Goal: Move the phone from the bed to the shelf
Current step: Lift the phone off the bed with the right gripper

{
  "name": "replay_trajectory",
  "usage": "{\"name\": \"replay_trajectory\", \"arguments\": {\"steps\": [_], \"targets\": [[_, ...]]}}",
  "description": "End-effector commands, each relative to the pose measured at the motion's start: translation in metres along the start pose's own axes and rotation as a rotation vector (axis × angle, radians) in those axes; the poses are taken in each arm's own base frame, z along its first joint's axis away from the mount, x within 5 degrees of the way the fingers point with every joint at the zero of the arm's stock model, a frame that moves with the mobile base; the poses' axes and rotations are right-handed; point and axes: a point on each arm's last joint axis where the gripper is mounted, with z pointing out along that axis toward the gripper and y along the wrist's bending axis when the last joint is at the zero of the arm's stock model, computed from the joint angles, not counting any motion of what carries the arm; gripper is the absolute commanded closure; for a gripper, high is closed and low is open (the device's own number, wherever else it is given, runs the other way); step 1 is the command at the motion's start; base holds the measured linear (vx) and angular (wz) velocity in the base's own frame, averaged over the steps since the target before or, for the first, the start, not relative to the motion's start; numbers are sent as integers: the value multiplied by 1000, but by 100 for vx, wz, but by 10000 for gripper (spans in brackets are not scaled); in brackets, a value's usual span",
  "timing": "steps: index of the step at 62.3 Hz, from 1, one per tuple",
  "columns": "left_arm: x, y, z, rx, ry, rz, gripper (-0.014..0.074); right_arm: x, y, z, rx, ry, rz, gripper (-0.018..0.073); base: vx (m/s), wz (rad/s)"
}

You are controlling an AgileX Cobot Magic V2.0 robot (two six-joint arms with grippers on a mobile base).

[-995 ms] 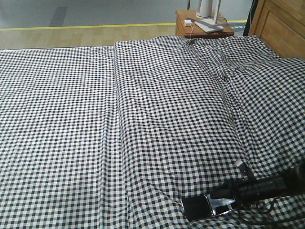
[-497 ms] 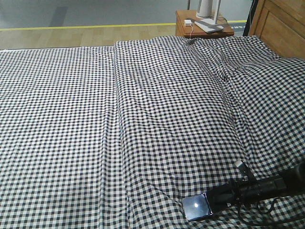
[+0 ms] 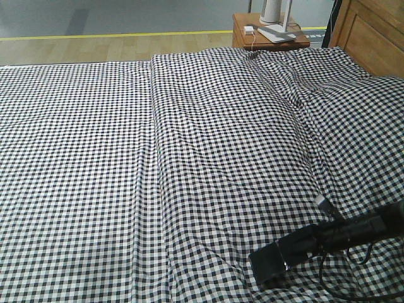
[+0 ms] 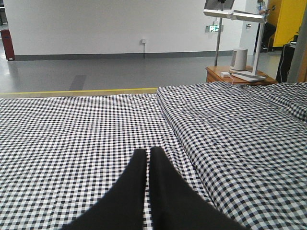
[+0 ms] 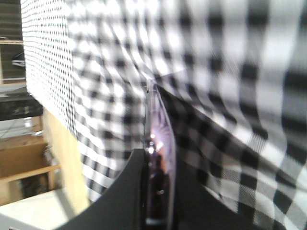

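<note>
**Lift clear, then carry slowly**

The right gripper (image 3: 287, 252) is clamped on the slim, glossy black rectangular phone (image 3: 266, 265), at the near right corner of the large bed with its black-and-white gingham sheet (image 3: 189, 158). The right wrist view shows the phone edge-on between the black fingers (image 5: 125, 191), gripped at one end only. The left gripper (image 4: 147, 153) has its fingers pressed together on nothing and hovers above the sheet. The pale wooden shelf is in view at the left edge of the right wrist view.

With so short a bite on a slick body, the grip looks marginal. Squeeze firmly, rise straight off the cloth and avoid rolling the wrist. Turn slowly, so the free end cannot lever out.
</note>
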Motion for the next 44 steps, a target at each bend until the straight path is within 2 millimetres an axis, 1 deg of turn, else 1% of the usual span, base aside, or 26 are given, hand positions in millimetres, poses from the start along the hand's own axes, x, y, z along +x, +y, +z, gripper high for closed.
{"name": "replay_trajectory", "arguments": {"steps": [1,7,15,27,33,38,44], "targets": [[-14,2,-3,-10,-107,-14,595,-23,48,-35,-101,-22,-74,566,0,0],[-14,2,-3,-10,-107,-14,595,-28,70,-52,-76,-37,-107,564,0,0],[-14,2,-3,-10,-107,-14,595,-24,100,-69,-66,-68,-211,564,0,0],[-14,2,-3,-10,-107,-14,595,-21,148,-99,-29,-119,-291,563,0,0],[-14,2,-3,-10,-107,-14,595,-21,175,-116,-2,-153,-334,563,0,0],[-14,2,-3,-10,-107,-14,595,-19,204,-132,18,-201,-386,563,0,0],[-14,2,-3,-10,-107,-14,595,-17,239,-142,39,-231,-450,563,0,0]]}}
